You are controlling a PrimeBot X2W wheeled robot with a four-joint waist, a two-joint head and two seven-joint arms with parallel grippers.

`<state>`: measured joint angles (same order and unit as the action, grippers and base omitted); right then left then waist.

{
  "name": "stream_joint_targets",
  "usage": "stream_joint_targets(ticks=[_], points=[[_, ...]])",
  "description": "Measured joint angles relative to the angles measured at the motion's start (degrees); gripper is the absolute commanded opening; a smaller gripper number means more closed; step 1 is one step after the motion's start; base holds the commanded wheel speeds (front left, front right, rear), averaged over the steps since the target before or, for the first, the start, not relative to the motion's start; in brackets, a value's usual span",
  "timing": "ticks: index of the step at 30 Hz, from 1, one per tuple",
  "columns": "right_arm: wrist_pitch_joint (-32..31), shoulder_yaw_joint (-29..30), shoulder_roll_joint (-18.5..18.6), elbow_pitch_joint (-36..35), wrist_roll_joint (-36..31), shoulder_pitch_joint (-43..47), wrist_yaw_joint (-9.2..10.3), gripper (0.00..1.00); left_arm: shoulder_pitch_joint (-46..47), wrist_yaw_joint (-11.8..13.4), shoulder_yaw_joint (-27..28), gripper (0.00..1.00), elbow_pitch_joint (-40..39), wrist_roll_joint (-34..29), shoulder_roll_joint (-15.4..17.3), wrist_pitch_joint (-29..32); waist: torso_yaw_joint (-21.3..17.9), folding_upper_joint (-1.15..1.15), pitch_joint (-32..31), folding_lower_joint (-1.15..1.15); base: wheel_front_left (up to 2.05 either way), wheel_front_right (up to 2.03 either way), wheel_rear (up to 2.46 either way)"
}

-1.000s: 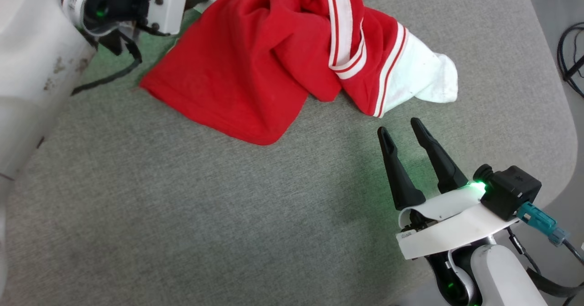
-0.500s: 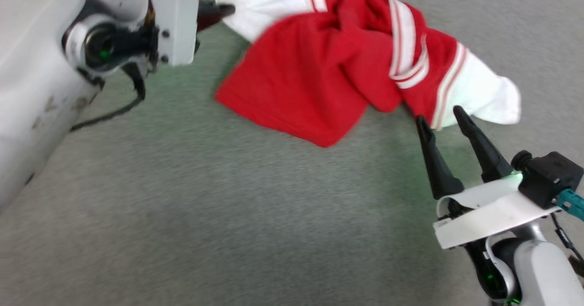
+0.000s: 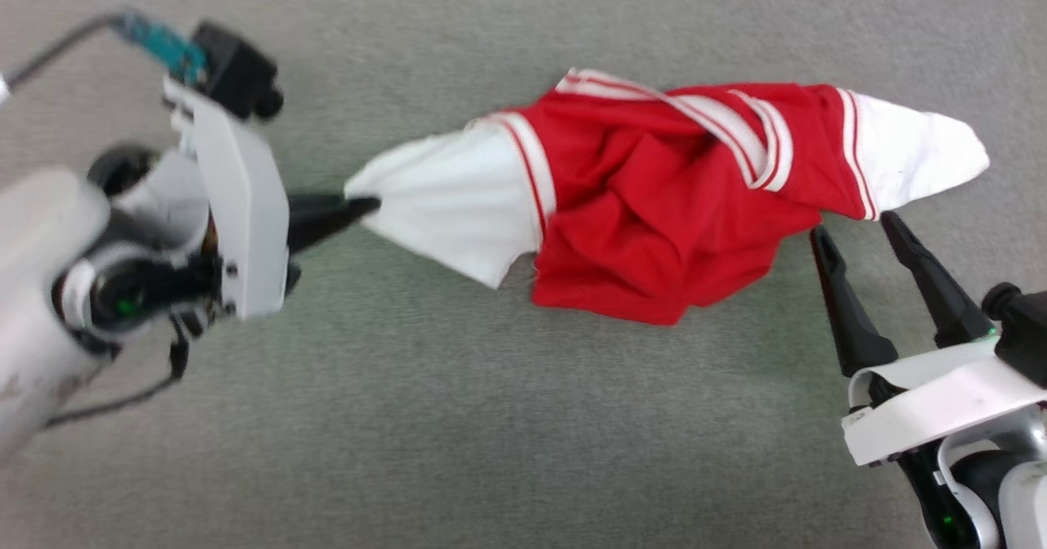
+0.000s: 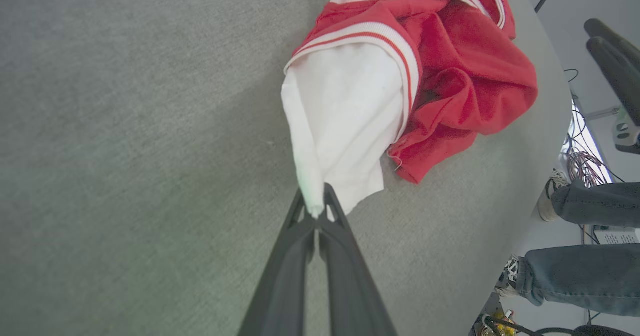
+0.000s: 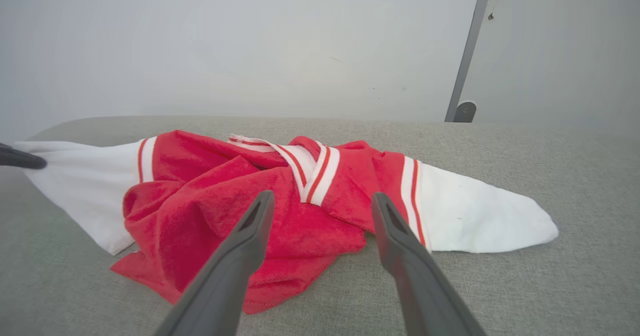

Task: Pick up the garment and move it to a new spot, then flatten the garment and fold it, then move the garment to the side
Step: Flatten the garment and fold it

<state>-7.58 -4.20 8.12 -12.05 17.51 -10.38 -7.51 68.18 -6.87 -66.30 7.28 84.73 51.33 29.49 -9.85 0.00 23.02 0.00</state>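
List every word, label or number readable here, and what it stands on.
None readable.
The garment shows only red-and-white stripes, no print or number.
A small dark mark on the white bracket behind the right gripper may be a label: too small and blurred to read.

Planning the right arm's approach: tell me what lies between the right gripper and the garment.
Nothing: in the head view only a thin strip of bare grey surface separates the open right gripper from the garment.
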Motion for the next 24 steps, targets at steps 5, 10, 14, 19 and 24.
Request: stream_joint_targets(ticks=[5, 10, 14, 19, 24], points=[[-1.6, 1.5, 0.2, -1.7, -0.1, 0.7, 0.00, 1.00, -3.9, 2.9, -0.8, 0.00, -2.8, -1.5, 3.2, -3.3, 2.5, 0.00, -1.9, 0.00, 0.00, 0.00, 0.00], [-3.0, 2.3, 0.4, -2.0, -0.6, 1.2, 0.00, 1.00, -5.5, 4.6, -1.5, 0.00, -2.1, -3.7, 4.3, -5.5, 3.2, 0.00, -2.5, 0.00, 0.00, 0.00, 0.00], [-3.4, 3.1, 0.3, -2.0, -0.8, 1.4, 0.00, 1.00, -5.6, 5.2, -2.4, 0.00, -0.1, -6.7, 3.8, -6.5, 2.8, 0.00, -2.4, 0.00, 0.00, 0.00, 0.00], [-3.6, 3.1, 0.4, -1.8, -0.9, 1.5, 0.00, 1.00, -6.0, 4.8, -2.4, 0.00, 2.5, -7.2, 2.1, -8.4, 2.5, 0.00, -2.7, 0.00, 0.00, 0.00, 0.00], [-4.4, 2.8, 1.1, -1.3, -1.0, 1.7, 0.00, 1.00, -6.3, 4.0, -2.2, 0.76, 4.8, -7.9, 0.8, -11.1, 2.3, 0.00, -3.6, 0.00, 0.00, 0.00, 0.00]])
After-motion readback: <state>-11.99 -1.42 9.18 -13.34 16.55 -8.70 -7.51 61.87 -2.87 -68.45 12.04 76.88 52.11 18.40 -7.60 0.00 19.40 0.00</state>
